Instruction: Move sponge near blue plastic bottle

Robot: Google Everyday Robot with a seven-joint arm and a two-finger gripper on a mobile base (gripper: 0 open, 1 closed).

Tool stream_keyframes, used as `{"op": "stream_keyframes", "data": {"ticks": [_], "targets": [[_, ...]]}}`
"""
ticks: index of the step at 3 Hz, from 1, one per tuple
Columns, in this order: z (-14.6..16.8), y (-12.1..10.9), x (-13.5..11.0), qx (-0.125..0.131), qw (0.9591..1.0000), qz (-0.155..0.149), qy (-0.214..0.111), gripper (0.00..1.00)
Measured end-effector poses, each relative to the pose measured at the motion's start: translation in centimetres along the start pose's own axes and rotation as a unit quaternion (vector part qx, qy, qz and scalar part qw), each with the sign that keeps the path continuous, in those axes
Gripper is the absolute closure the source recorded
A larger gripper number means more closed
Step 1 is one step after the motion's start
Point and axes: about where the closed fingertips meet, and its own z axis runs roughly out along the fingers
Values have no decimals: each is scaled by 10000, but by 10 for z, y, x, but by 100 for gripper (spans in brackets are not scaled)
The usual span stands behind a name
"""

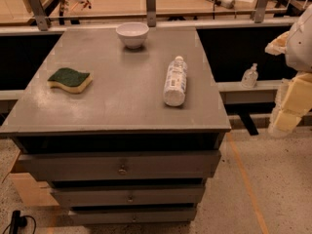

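Note:
The sponge (69, 79), with a dark green top and a yellow base, lies flat near the left edge of the grey cabinet top (122, 106). The blue plastic bottle (175, 81), pale with a white cap and a speckled label, lies on its side right of centre, cap pointing away. My gripper (286, 115) hangs at the far right of the view, off the cabinet and beside its right edge. It is far from both the sponge and the bottle and holds nothing that I can see.
A white bowl (132, 34) stands at the back middle of the cabinet top. A small clear pump bottle (249, 76) stands on a ledge to the right, behind the cabinet. A railing and desks run along the back. Drawers front the cabinet below.

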Motion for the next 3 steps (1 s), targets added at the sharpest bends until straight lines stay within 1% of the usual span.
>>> {"op": "stream_keyframes", "data": {"ticks": [1,2,3], "targets": [[0,0,0,0,10000,0,-1,0],[-1,-2,-12,13,9999,34,-154,0],[6,-8,-58,-78,9978,60,-655,0]]}}
